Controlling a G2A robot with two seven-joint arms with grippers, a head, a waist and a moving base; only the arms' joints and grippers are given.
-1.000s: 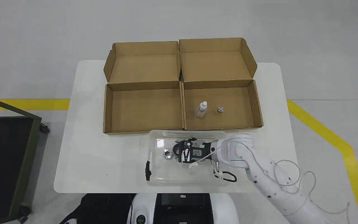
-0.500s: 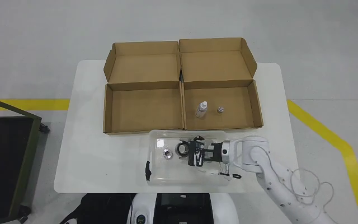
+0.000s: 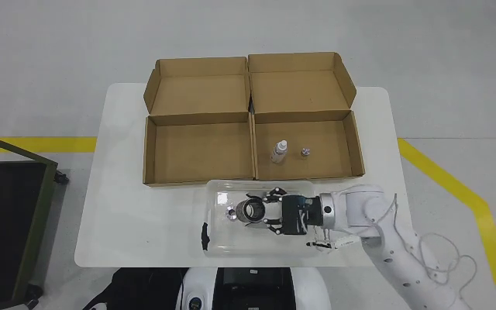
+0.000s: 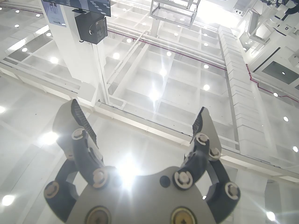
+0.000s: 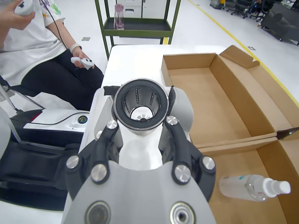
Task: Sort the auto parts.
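Observation:
My right gripper point(image 3: 262, 210) is shut on a hollow metal cylinder with a black rim point(image 3: 249, 209), holding it roughly upright above the clear plastic tray point(image 3: 211, 237). In the right wrist view the cylinder point(image 5: 141, 104) sits between the two dark fingers point(image 5: 173, 127), its open end facing the camera. A small round metal part point(image 3: 230, 214) lies in the tray beside it. My left gripper point(image 4: 137, 117) points up at the ceiling, open and empty.
Two open cardboard boxes stand behind the tray. The left box point(image 3: 198, 151) holds nothing; the right box point(image 3: 341, 147) holds a spray bottle point(image 3: 278, 149) and a small metal part point(image 3: 305, 150). A black piece point(image 3: 204, 234) sits at the tray's left end.
The right gripper closed on the metal cylinder in the tray and lifted it, tilting it a little. The arm's wrist shifted right along the table's front edge.

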